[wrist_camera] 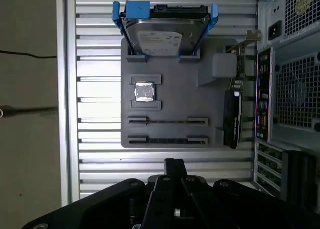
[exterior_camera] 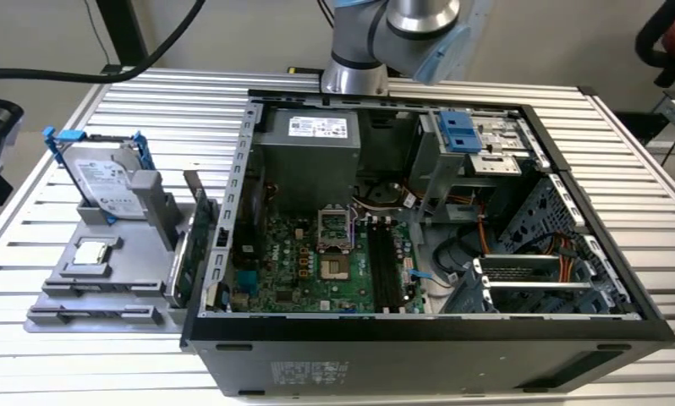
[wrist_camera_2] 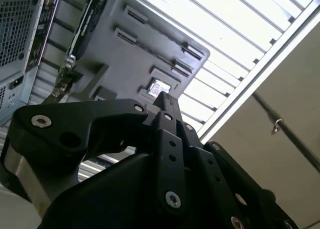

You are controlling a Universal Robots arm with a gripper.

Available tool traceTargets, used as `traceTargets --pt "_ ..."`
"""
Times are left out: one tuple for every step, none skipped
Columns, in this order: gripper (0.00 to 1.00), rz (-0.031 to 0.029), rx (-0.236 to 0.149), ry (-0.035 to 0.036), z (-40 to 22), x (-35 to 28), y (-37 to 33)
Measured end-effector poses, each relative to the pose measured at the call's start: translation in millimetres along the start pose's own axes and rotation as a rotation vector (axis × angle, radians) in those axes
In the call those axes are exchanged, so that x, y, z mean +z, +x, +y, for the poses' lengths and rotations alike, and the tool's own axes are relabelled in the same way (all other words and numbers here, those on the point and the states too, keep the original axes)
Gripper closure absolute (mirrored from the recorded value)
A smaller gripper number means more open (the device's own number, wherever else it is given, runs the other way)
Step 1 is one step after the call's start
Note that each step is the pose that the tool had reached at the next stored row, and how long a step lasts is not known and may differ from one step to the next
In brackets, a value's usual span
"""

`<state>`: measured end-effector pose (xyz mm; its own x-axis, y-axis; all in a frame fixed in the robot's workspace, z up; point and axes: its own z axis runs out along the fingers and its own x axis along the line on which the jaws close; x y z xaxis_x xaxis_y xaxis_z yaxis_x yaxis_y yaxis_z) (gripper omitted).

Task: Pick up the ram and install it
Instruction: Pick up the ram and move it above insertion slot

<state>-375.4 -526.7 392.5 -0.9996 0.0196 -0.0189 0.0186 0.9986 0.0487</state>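
The open computer case (exterior_camera: pixel 428 338) lies on the slatted table (exterior_camera: pixel 648 182); its black memory slots (exterior_camera: pixel 380 271) face upward beside the processor socket. On the exterior view's left sits the grey parts tray (wrist_camera: pixel 170 64); it carries the hard drive (wrist_camera: pixel 162 36) at its far end and the expansion card (wrist_camera: pixel 231 124) along the side next to the case. The gripper (wrist_camera: pixel 173 163) hangs above the tray's near end; the jaws are closed together and hold nothing. The ram (wrist_camera: pixel 168 139) stands on edge in the tray's nearest holder, apart from the gripper. It is judged light, stiff, thin and fragile; it is best pinched across its flat faces at mid-length, clear of the contact edge. The exterior view supplies the target slots; the first wrist view supplies the tray in plan and the ram's alignment; the second wrist view supplies the meeting fingertips (wrist_camera_2: pixel 165 103).
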Motion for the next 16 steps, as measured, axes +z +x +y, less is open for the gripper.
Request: traceTargets --pt "1.0 0.0 0.0 0.0 0.0 0.0 0.0" --pt "1.0 0.0 0.0 0.0001 0.0 0.0 0.0" --pt "1.0 0.0 0.0 0.0003 0.0 0.0 0.0" --pt "1.0 0.0 0.0 0.0003 -0.1 0.0 0.0" --pt "1.0 0.0001 0.0 0.0004 -0.1 0.0 0.0" --pt "1.0 0.0 0.0 0.0003 -0.1 0.0 0.0" --pt "1.0 0.0 0.0 0.0004 -0.1 0.0 0.0" --pt "1.0 0.0 0.0 0.0004 -0.1 0.0 0.0" --pt "1.0 0.0 0.0 0.0004 -0.1 0.0 0.0" --pt "1.0 0.0 0.0 0.0004 -0.1 0.0 -0.1" --pt "1.0 0.0 0.0 0.0005 -0.1 0.0 0.0" --pt "1.0 0.0 0.0 0.0005 -0.1 0.0 0.0" --pt "1.0 0.0 0.0 0.0005 0.0 0.0 0.1" --pt "1.0 0.0001 -0.002 0.0005 0.0 0.0 0.1" --pt "1.0 0.0002 -0.006 0.0004 0.0 0.0 0.1" --pt "1.0 0.0006 -0.014 0.0003 0.0 0.0 0.2"
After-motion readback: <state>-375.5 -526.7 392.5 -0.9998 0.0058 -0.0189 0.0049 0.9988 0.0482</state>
